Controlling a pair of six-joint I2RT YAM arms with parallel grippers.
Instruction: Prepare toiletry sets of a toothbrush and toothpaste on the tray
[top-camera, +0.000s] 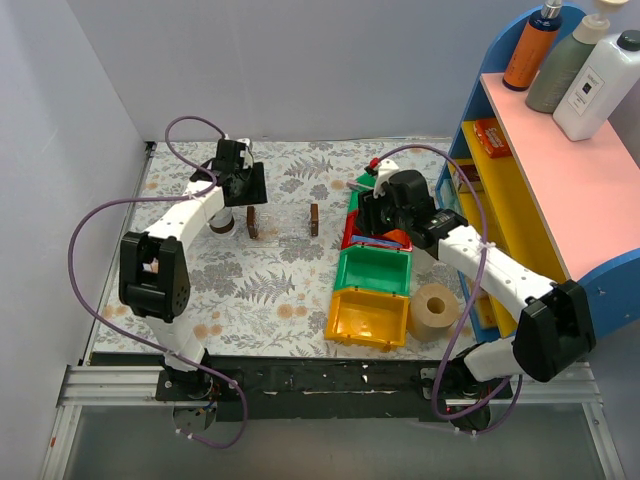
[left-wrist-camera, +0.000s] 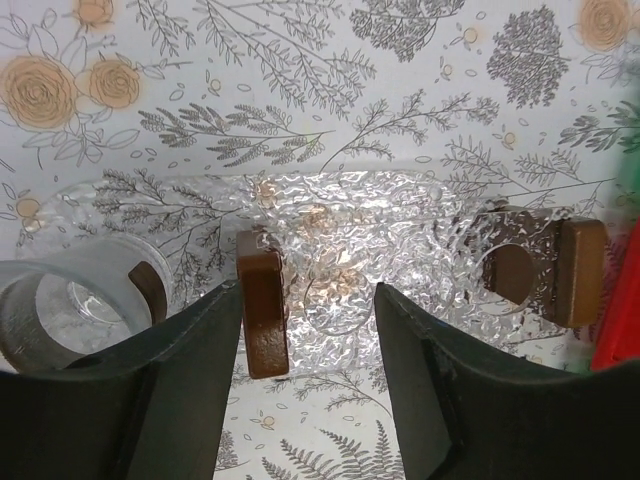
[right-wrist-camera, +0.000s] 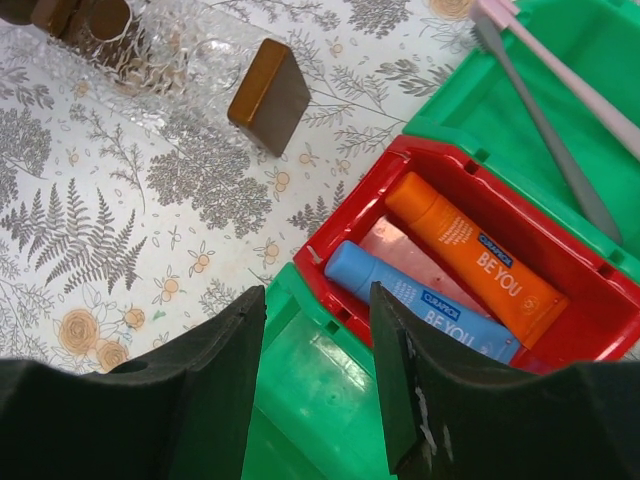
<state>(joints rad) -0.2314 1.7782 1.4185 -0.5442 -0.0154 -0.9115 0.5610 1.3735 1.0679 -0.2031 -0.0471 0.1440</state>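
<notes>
Left gripper (left-wrist-camera: 310, 295) hangs half-open and empty over the tray (left-wrist-camera: 400, 230); right gripper (right-wrist-camera: 316, 295), half-open and empty, above the toothpaste (right-wrist-camera: 420, 310) (in the red bin (right-wrist-camera: 440, 160)).

Yellow bin (top-camera: 368, 318) beside tape roll (top-camera: 434, 310)

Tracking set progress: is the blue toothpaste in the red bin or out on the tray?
In the bin. The blue toothpaste lies flat inside the red bin, beside an orange tube. No tube shows on the tray.
</notes>
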